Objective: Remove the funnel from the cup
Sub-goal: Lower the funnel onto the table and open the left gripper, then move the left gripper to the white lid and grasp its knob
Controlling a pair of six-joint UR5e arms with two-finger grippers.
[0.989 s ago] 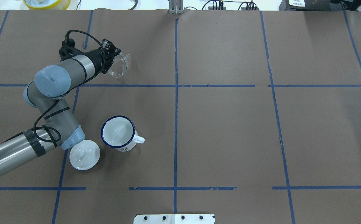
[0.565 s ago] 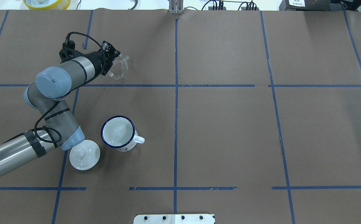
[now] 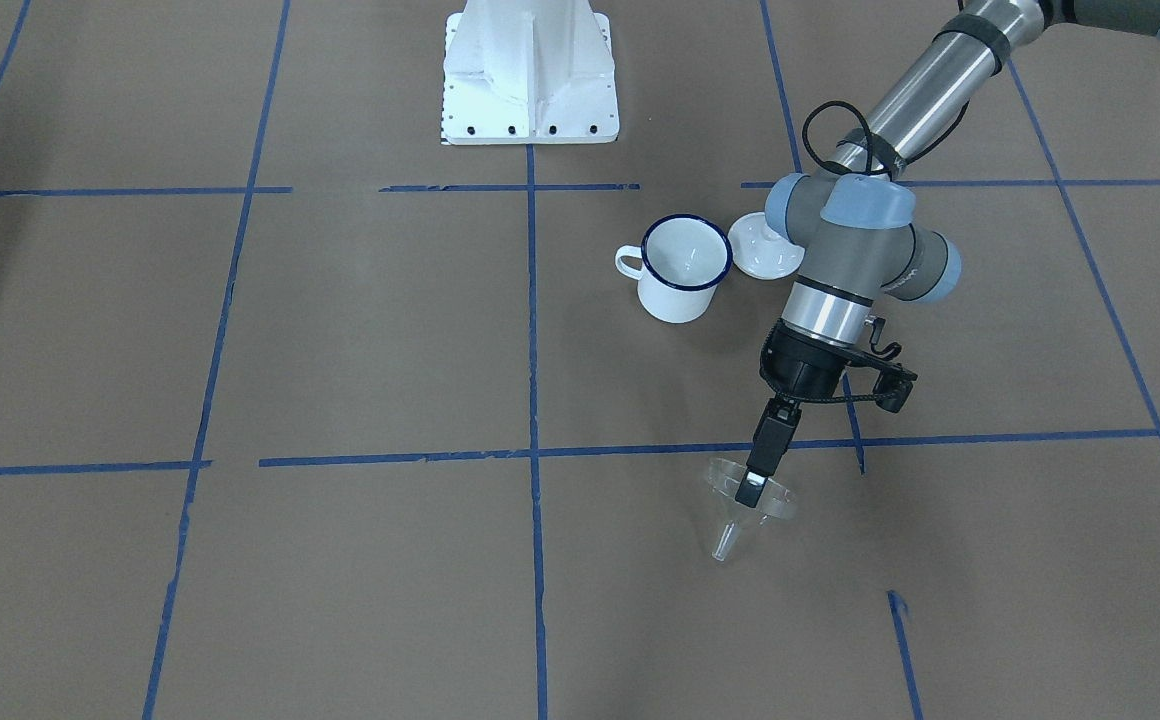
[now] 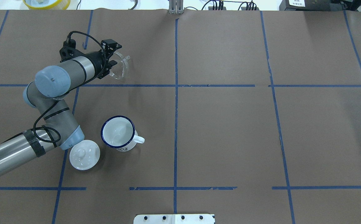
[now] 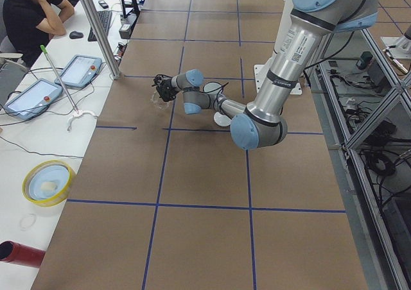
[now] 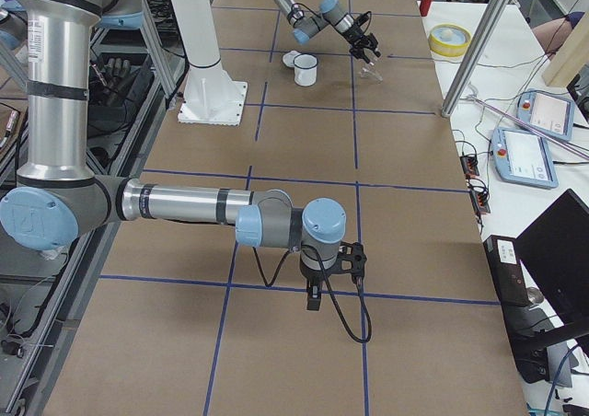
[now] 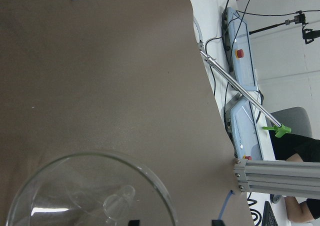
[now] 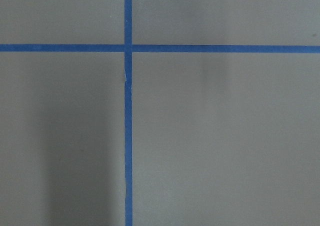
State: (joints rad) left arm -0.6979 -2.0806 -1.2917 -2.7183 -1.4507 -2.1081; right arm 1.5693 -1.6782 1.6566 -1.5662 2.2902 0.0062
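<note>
The clear funnel (image 4: 120, 66) lies tilted on the brown paper in the far left square, well apart from the cup, its spout (image 3: 725, 543) pointing away from the robot. My left gripper (image 4: 113, 53) is open at the funnel's rim. In the left wrist view its fingertips stand wide apart at the bottom edge, and the funnel (image 7: 85, 196) curves past one of them. The white cup (image 4: 118, 133) with a blue rim stands upright and empty nearer the robot. My right gripper (image 6: 314, 298) is open and hangs above the table.
A white domed lid (image 4: 84, 154) rests beside the cup, close under the left arm's elbow. The white robot base (image 3: 528, 70) stands at the table's near edge. A yellow bowl (image 4: 46, 3) sits beyond the far edge.
The left gripper's fingers have spread apart and let go of the funnel's rim. The funnel has stayed in about the same spot.
</note>
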